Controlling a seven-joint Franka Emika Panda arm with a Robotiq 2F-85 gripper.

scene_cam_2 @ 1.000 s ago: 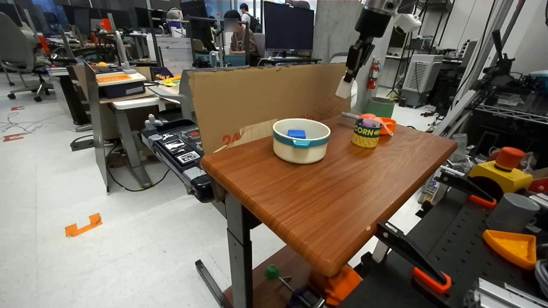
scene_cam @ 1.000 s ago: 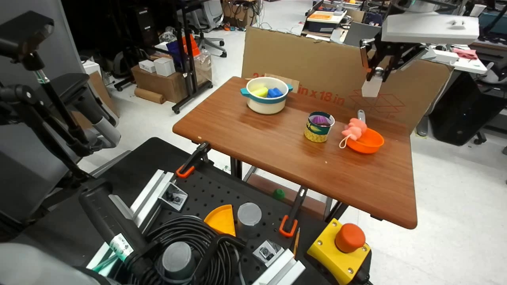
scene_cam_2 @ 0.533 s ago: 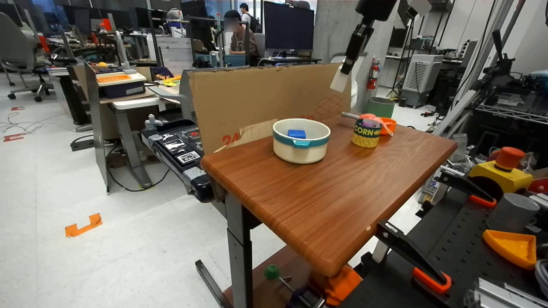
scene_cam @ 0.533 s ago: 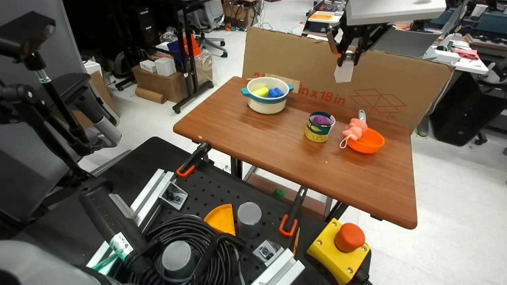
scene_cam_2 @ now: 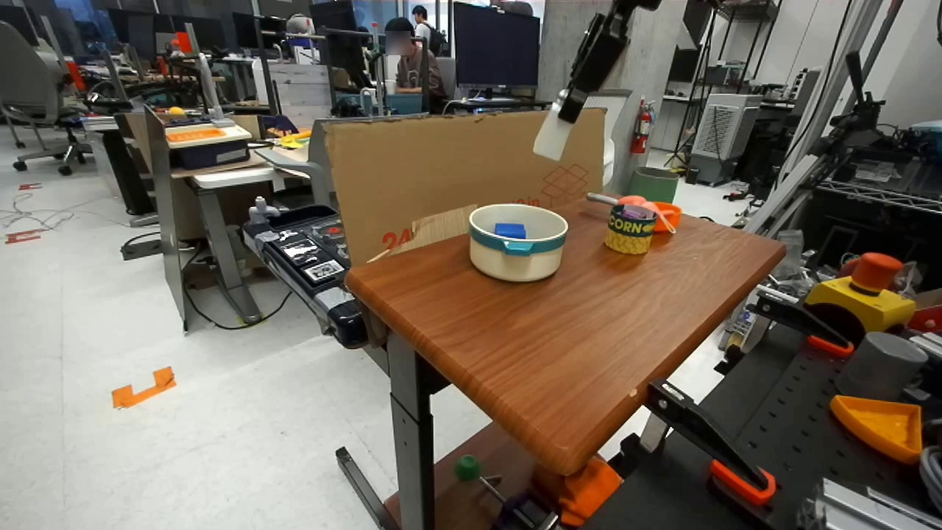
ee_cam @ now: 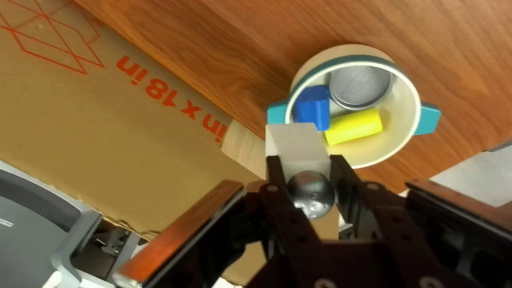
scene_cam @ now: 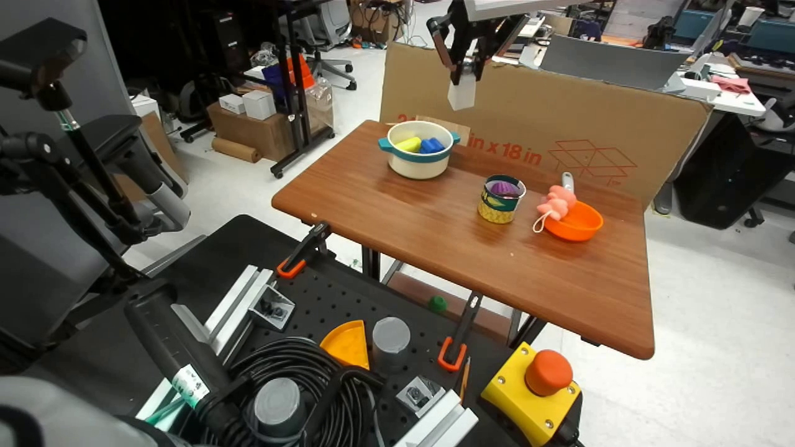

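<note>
My gripper [ee_cam: 306,166] is shut on a white block-like shaker [ee_cam: 300,146] with a round silver end, which sits between the two black fingers. In both exterior views the white shaker [scene_cam: 462,95] hangs in the air, tilted, higher than the cream pot [scene_cam: 417,167] and off to one side of it. From the wrist, the shaker's far end overlaps the pot's rim near a teal handle [ee_cam: 277,113]. Inside the pot lie a blue block [ee_cam: 312,105], a yellow cylinder [ee_cam: 354,126] and a grey round tin [ee_cam: 361,86].
On the wooden table [scene_cam: 397,205] stand a corn can [scene_cam_2: 629,235] with something purple inside and an orange pan [scene_cam: 574,228] with a pink scrunched item [scene_cam: 557,202]. A cardboard wall [scene_cam_2: 456,162] rises along the table's back edge. Clamps [scene_cam: 459,335] grip the edge of the black pegboard in front of the table.
Still holding the white shaker, my gripper has travelled from above the orange pan's side toward the pot, along the cardboard wall. The things on the table have stayed put.
</note>
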